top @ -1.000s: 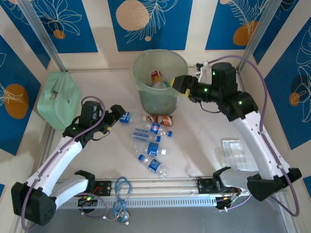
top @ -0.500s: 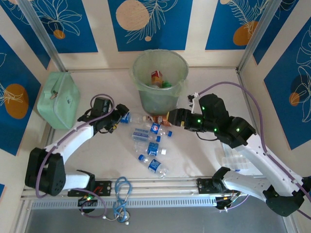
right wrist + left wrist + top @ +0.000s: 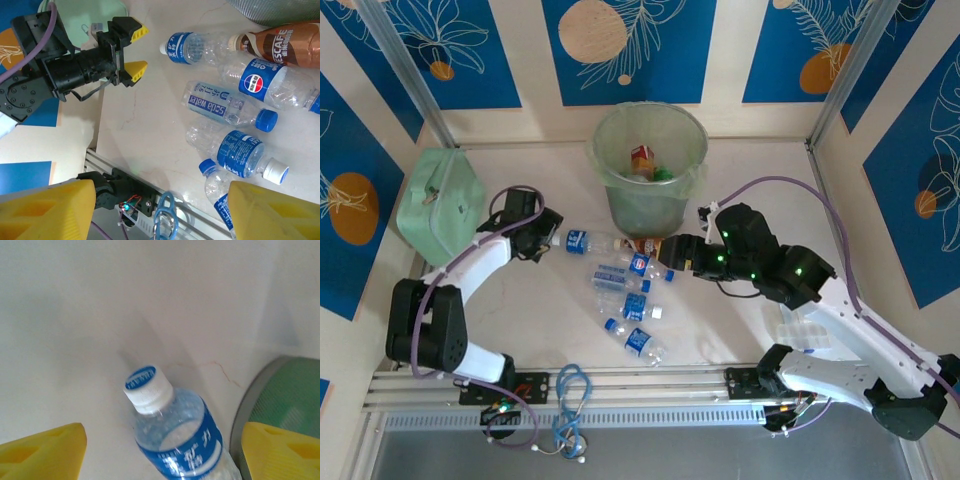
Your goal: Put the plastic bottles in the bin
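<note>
Right arm [image 3: 800,275] came down from the bin rim over the last second and ended still well above the bench, beside the bottle pile. Left arm [image 3: 470,265] tucked its elbow in and backed off a touch from the nearest bottle.

Bench [image 3: 740,190] carried everything. Bin [image 3: 620,205] stood upright at the far middle, with its liner bag folded over the rim. At least two bottles showed inside it: a red-labelled bottle [image 3: 641,158] and a green bottle [image 3: 663,174]. Mint-green case [image 3: 440,205] sat far left, not part of the job.

Six bottles lay on their sides in front of the bin, by my count:
- clear bottle [image 3: 582,241], blue label, nearest the left arm
- coffee bottle [image 3: 653,243], brown, at the bin's foot
- cola bottle [image 3: 645,265]
- soda-water bottle [image 3: 610,277]
- fifth bottle [image 3: 632,307], blue label
- last bottle [image 3: 638,342], closest to the arm bases

Left jaws were spread wide and empty. The clear bottle's cap [image 3: 147,385] lay just ahead, between their lines, not gripped. Right jaws were also spread wide and empty, above the far end of the pile.

My read: well under half done, a few in, six still out, none in hand. Left side looked best placed for the next pick.
</note>
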Robot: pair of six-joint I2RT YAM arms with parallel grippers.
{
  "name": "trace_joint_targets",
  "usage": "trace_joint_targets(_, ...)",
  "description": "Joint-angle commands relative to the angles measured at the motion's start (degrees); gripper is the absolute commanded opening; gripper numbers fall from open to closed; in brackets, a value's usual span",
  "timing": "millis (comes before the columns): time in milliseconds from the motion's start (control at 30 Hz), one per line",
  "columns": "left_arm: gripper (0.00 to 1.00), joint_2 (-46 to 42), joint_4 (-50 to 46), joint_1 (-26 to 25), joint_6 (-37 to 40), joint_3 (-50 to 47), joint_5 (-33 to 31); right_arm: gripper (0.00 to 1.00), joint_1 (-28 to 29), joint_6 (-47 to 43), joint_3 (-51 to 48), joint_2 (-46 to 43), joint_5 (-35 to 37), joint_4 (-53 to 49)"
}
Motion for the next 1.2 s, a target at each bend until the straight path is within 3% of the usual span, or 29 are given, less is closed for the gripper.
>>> trace_joint_targets(0,0.78,2.6,-1.9,0.5,-1.5,2.5,-0.8,0.7,0.6,0.9,-1.0,0.5,1.1,1.6)
trace_joint_targets(733,0.68,16.0,1.4,0.5,-4.4,7.2,3.6,0.69,1.4,1.1,-1.6,0.9,1.8,1.9)
trace_joint_targets(1167,0.46,16.5,3.1,0.6,-4.8,5.6,4.6,0.67,1.4,1.3,-1.4,0.6,2.0,1.8)
